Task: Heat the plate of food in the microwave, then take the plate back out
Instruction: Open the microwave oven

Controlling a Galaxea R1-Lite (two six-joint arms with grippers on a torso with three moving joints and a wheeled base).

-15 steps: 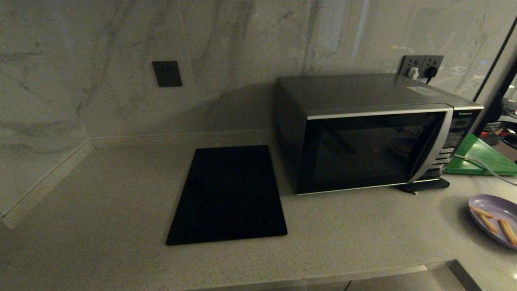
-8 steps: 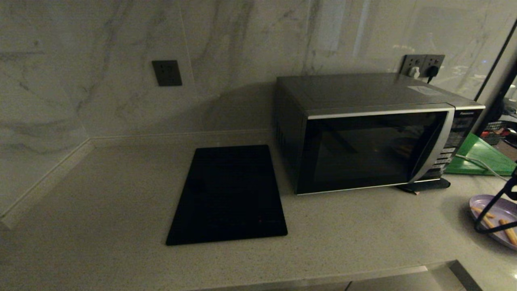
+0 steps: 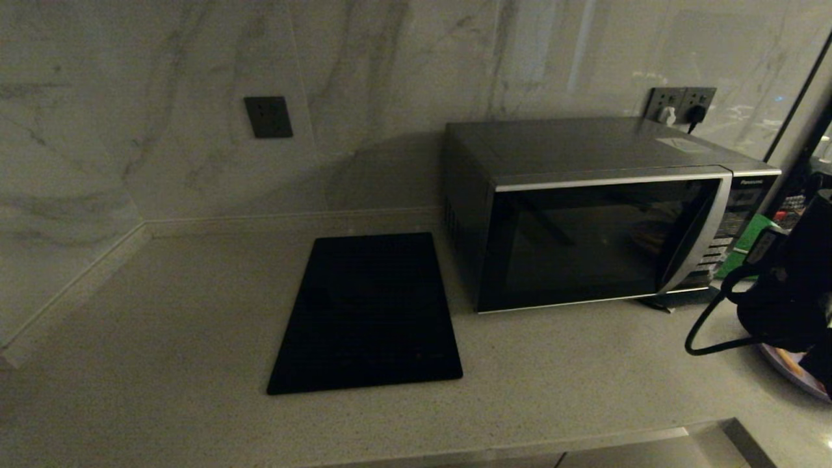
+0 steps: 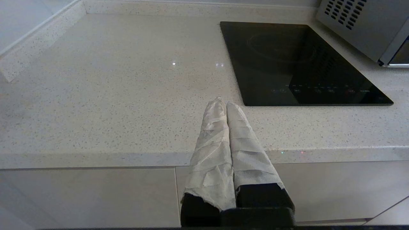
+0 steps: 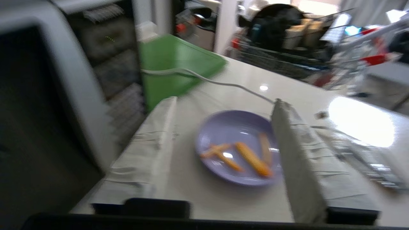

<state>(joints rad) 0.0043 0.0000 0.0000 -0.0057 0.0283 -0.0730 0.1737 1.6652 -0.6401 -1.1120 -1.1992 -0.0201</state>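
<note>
The plate of food (image 5: 223, 134), light purple with a few orange sticks, lies on the counter to the right of the microwave (image 3: 585, 214), whose dark door is shut. My right gripper (image 5: 223, 100) hovers just short of the plate, open, with the plate showing between its taped fingers (image 5: 153, 140) and nothing held. In the head view my right arm (image 3: 790, 286) covers most of the plate (image 3: 796, 380). My left gripper (image 4: 222, 103) is shut on nothing, parked low before the counter's front edge, left of the black slab.
A flat black slab (image 3: 367, 312) lies left of the microwave. A green board (image 5: 175, 64) and a white cable (image 5: 223, 83) lie behind the plate. A cluttered wire rack (image 5: 287, 60) stands beyond. Plugged wall sockets (image 3: 679, 104) sit behind the microwave.
My right arm has come in from the right edge of the head view and now covers most of the plate. The microwave and slab have not moved.
</note>
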